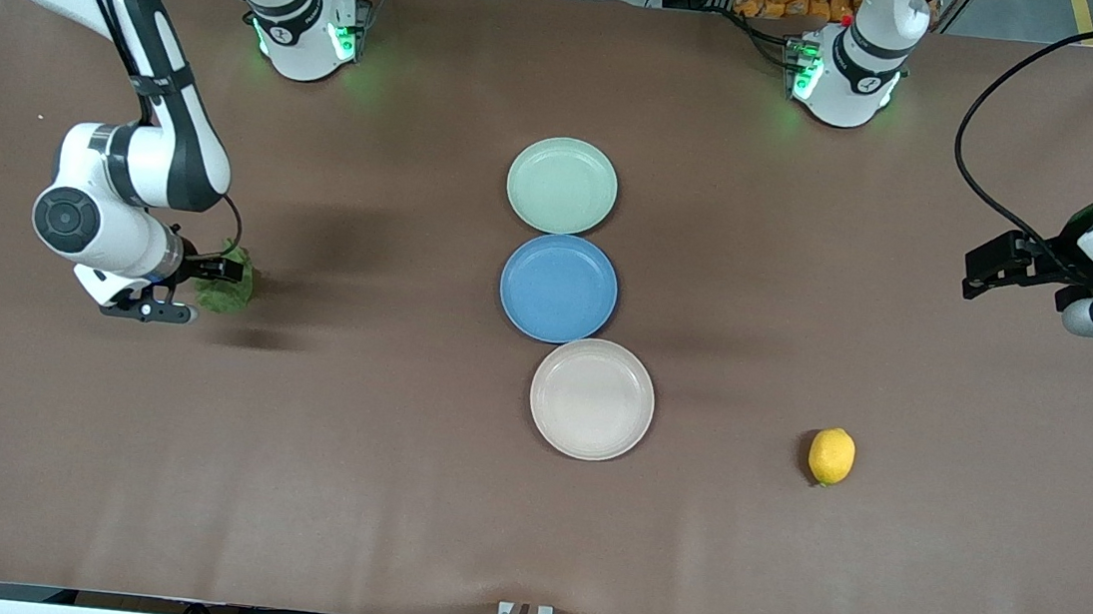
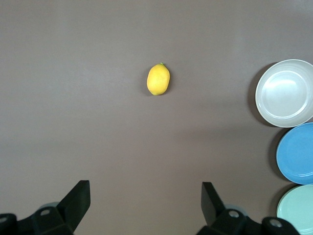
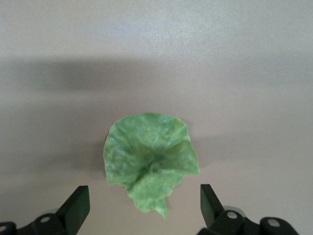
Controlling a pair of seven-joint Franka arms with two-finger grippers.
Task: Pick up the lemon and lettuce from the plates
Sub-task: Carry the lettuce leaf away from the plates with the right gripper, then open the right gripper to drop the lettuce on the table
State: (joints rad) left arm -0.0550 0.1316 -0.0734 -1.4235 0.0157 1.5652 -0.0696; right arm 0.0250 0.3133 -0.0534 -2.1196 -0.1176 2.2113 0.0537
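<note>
Brown table: three plates centred, all bare.
Lemon: on table toward left arm's end.
Left gripper: wide open, empty, raised.
Right gripper: open above lettuce, apparently released.

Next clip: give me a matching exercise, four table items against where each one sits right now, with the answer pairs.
1. lemon
2. lettuce
3. blue plate
4. pale green plate

A. between the other two plates
B. on the table below the open right end effector
C. bare table toward the left arm's end
D. plate nearest the robot bases

Pairs: 1-C, 2-B, 3-A, 4-D
</note>
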